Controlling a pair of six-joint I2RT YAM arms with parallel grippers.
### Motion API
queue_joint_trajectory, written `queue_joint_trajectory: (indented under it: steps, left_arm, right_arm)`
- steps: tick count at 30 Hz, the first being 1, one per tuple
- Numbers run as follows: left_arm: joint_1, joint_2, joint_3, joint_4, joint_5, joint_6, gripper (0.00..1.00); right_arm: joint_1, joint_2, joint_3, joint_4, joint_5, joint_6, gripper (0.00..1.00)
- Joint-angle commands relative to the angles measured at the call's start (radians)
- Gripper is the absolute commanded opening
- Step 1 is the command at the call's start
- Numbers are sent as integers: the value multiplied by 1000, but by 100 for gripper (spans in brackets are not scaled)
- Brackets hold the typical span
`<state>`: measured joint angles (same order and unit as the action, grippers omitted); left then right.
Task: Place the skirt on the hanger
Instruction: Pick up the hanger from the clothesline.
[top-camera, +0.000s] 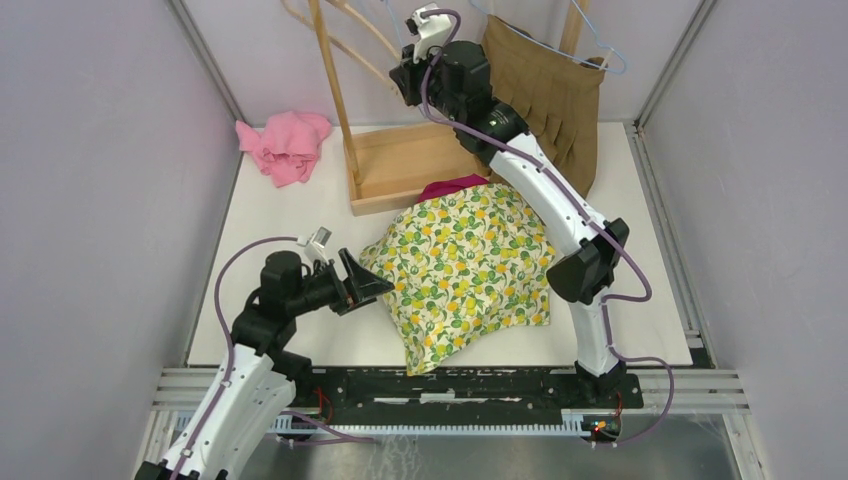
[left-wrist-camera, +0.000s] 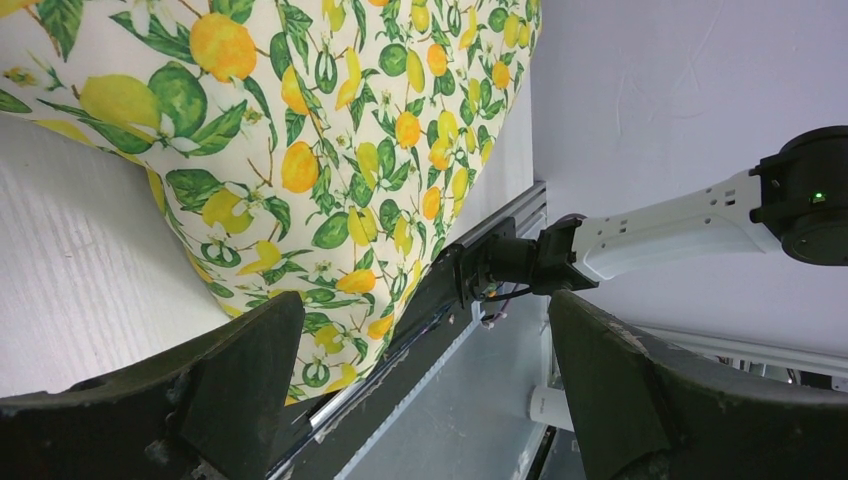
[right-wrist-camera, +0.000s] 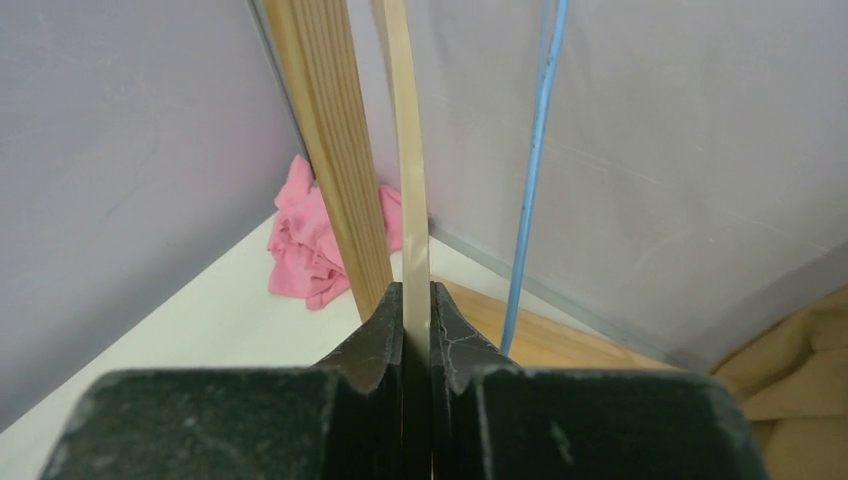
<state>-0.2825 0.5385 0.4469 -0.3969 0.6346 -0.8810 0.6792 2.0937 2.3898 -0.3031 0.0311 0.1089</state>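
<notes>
The lemon-print skirt (top-camera: 465, 265) lies crumpled in the middle of the table, and its hem shows in the left wrist view (left-wrist-camera: 300, 130). A pale wooden hanger (top-camera: 345, 40) hangs on the rack at the back. In the right wrist view my right gripper (right-wrist-camera: 417, 295) is shut on that hanger's thin arm (right-wrist-camera: 410, 150). In the top view this gripper (top-camera: 405, 55) is raised high by the rack. My left gripper (top-camera: 375, 285) stands open beside the skirt's left edge, its jaws wide apart (left-wrist-camera: 425, 310) with nothing between them.
A wooden rack post (top-camera: 330, 90) rises from a wooden base (top-camera: 410, 165) at the back. A brown pleated skirt (top-camera: 545, 100) hangs on a blue wire hanger (top-camera: 600, 50) at the back right. A pink cloth (top-camera: 285, 145) lies at the back left. Grey walls enclose the table.
</notes>
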Motion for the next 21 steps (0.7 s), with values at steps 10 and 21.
queue_joint_trajectory:
  steps: [10,21]
  left_arm:
    - [5,-18,-10,35,31,36,99]
    - [5,-9,-1,47,36,43,99]
  right_arm:
    - [11,-136,-185,359,60,-6,1]
    - [11,-440,-538,393,117,-31,1]
